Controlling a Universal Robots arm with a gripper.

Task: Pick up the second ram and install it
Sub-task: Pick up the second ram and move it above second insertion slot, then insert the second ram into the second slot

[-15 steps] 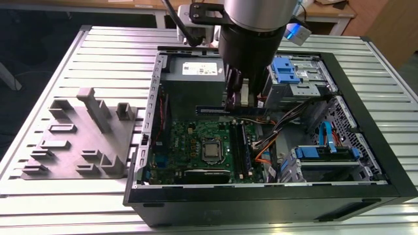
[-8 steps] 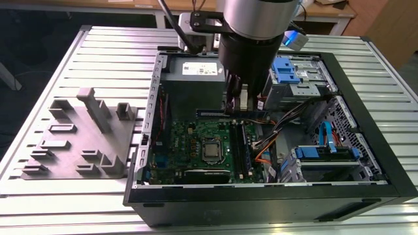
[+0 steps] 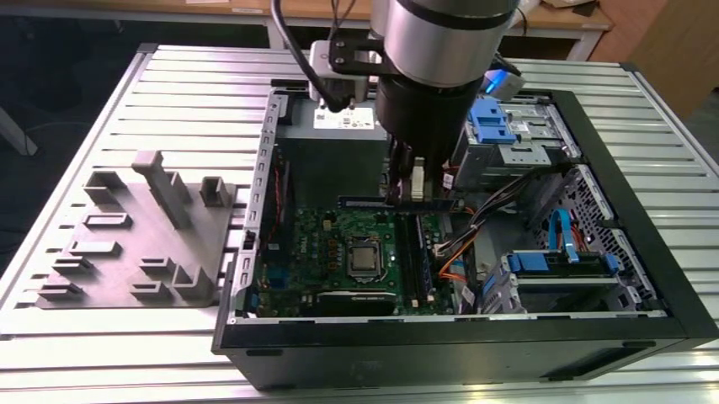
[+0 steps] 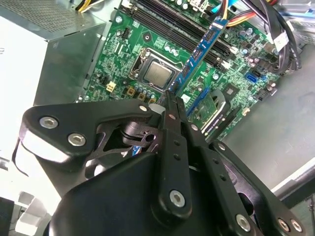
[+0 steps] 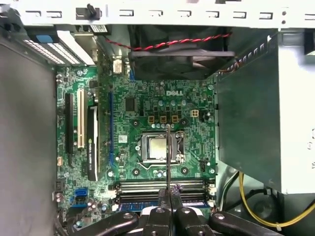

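Exterior view, from its left edge across: a slatted metal desk [image 3: 168, 76] carries a grey moulded holder [image 3: 135, 244] with upright fins and pockets, standing near the desk's edge on the exterior view's left. Just beside it lies an open black computer case [image 3: 450, 345], which takes up the desk's middle and the exterior view's right. Inside the case, the green motherboard [image 3: 326, 244] lies flat with its processor socket [image 3: 362, 257] about central.

Over the end of the board farthest from the case's black front wall, the arm [image 3: 444, 42] reaches down into the case. Its claw [image 3: 405, 195] is pinching the second ram [image 3: 371, 201], a slim dark-blue stick held level on its long edge. The stick runs crosswise to the long memory slots [image 3: 413, 257] and is not seated in any of them. Further toward the exterior view's right are orange and dark cables [image 3: 450, 273] and blue drive brackets [image 3: 561, 263].

In the second wrist view the claw [image 4: 170, 101] is pressed together around the middle of the second ram [image 4: 202, 46]. The stick reaches out over the motherboard [image 4: 123, 54], past the processor socket [image 4: 157, 73].

In the first wrist view the second ram [image 5: 168, 147] shows edge-on as a thin line rising from the claw [image 5: 168, 196], crossing the memory slots [image 5: 162, 186] toward the socket.
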